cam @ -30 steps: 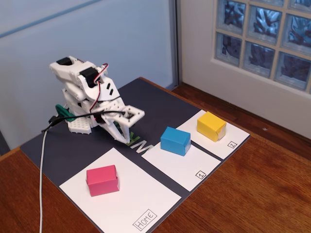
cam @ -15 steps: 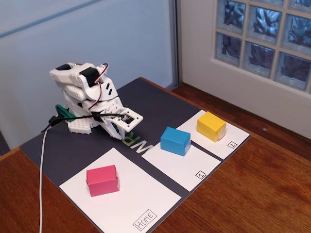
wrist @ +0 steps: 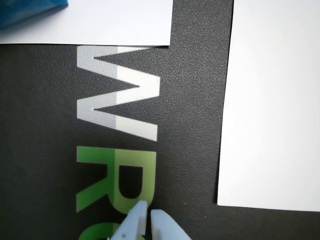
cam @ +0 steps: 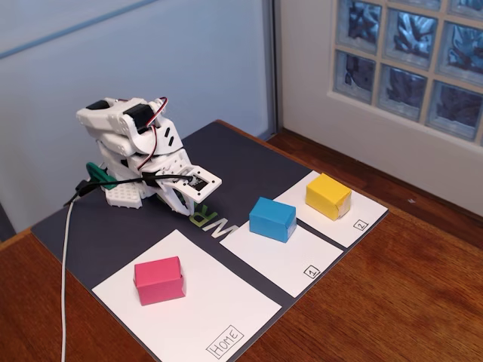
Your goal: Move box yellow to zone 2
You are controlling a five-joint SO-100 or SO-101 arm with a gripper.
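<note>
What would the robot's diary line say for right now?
arm: folded low over mat | gripper: shut, empty | box yellow: on zone 2 | blue box: sheet 1 | pink box: Home sheet

arm folded low, gripper (wrist: 148, 212) closed, empty

Wooden table (cam: 407, 302) under dark mat (cam: 249, 162)

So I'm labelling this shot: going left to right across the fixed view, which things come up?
White cable → gripper → pink box → blue box → yellow box, on the sheet marked 2.
</note>
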